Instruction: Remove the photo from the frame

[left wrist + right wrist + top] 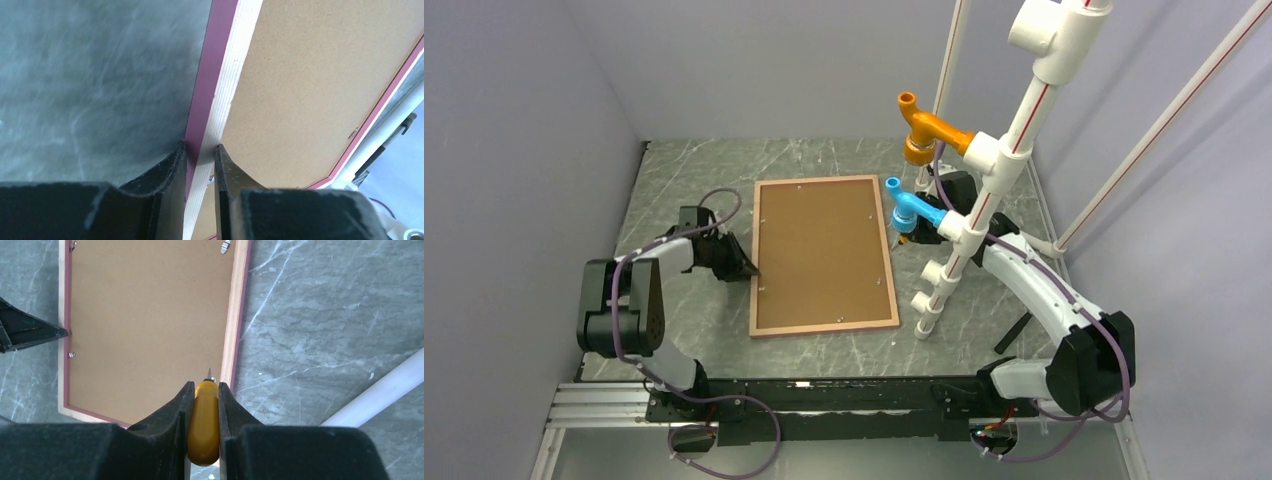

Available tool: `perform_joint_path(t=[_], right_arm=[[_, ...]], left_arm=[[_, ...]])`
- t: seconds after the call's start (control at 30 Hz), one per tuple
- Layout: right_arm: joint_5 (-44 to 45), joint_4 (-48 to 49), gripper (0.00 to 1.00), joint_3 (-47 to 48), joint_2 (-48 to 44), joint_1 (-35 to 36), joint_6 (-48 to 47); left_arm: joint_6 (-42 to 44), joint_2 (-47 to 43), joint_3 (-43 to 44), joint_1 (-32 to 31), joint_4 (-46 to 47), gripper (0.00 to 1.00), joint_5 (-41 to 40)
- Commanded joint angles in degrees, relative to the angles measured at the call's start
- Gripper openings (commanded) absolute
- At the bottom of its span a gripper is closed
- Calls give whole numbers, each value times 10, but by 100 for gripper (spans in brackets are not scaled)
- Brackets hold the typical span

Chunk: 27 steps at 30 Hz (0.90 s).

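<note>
The frame point(755, 262) lies back side up on the table, its brown backing board point(822, 255) filling it. The photo is hidden under the board. My left gripper point(750, 270) is shut on the frame's left rail; in the left wrist view its jaws point(200, 147) straddle the pale wood strip point(222, 95) and the pink side. My right gripper point(202, 385) is shut on a yellow-handled screwdriver point(204, 425). The tool's metal tip is in the air near the frame's right rail point(231, 340). In the top view that gripper is mostly hidden behind a blue fitting.
A white pipe stand point(954, 250) with an orange fitting point(924, 130) and a blue fitting point(912, 208) rises right of the frame. Small metal clips point(225, 246) hold the board along the rails. Grey walls close in on both sides.
</note>
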Motion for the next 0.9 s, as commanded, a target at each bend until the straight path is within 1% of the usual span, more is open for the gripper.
perform_joint_path(t=[0.0, 0.13, 0.2, 0.3, 0.37, 0.43, 0.6, 0.7, 0.77, 0.87], right_arm=[[22, 9, 0, -14, -43, 0, 16], [52, -6, 0, -17, -57, -9, 13], [83, -17, 0, -17, -61, -8, 7], [107, -38, 0, -17, -63, -9, 3], [106, -45, 0, -21, -67, -8, 1], [80, -36, 0, -31, -72, -8, -3], [-68, 12, 0, -51, -70, -6, -4], [-94, 45, 0, -66, -68, -6, 15], [-82, 47, 0, -63, -64, -6, 23], [-43, 29, 0, -50, -59, -6, 19]], left_arm=[[-82, -47, -66, 20, -30, 0, -62], [-131, -116, -104, 35, -36, 0, -94], [-164, -150, -126, 38, -29, 0, -100], [-215, -195, -157, 39, -10, 0, -96], [-253, -215, -178, 39, 15, 0, -79], [-283, -231, -196, 38, 39, 0, -70], [-341, -255, -235, 35, 98, 0, -38], [-349, -248, -236, 15, 118, 0, -23], [-338, -243, -226, 1, 113, 0, -21], [-286, -260, -208, -5, 75, 0, -42]])
